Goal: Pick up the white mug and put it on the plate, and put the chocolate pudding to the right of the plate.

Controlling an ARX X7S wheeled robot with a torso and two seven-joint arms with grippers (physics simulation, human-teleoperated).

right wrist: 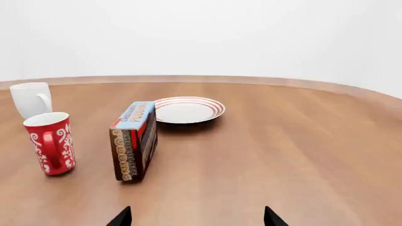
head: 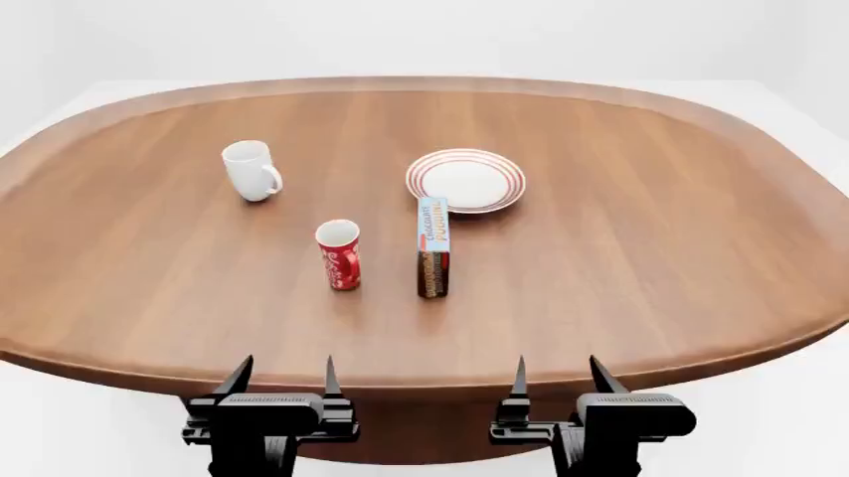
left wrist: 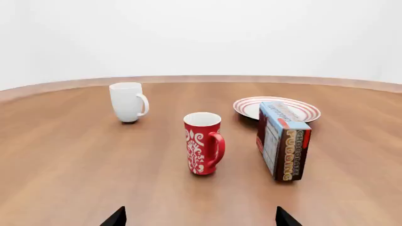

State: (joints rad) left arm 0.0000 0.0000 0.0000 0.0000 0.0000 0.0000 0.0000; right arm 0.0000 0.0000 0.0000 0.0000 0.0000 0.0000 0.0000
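Head view: both arms wait at the bottom of the frame, off the near edge of the table point(head: 690, 248). The left gripper point(head: 281, 376) and right gripper point(head: 555, 374) each show 2 parted, empty fingers. The white mug point(head: 251, 170) stands upright in the upper left of the frame, handle turned toward the lower right. The plate point(head: 466, 180) lies just right of centre, bare. The chocolate pudding point(head: 432, 246) stands on edge immediately below the plate, near or touching its rim. A red printed cup point(head: 340, 254) stands left of the carton, apart from it.

Judgement: no step has begun; the mug comes first. The left arm is nearer it. Its approach should pass left of the red cup, close on the mug body rather than the loop handle, and lift clear before crossing to the plate.

Materials: the mug is plain glossy ceramic, slightly tapered. The plate is round, shallow and white with thin red rings. The carton is rectangular, with dark brown sides and a light blue face. The table is smooth wood grain with a rounded outline.
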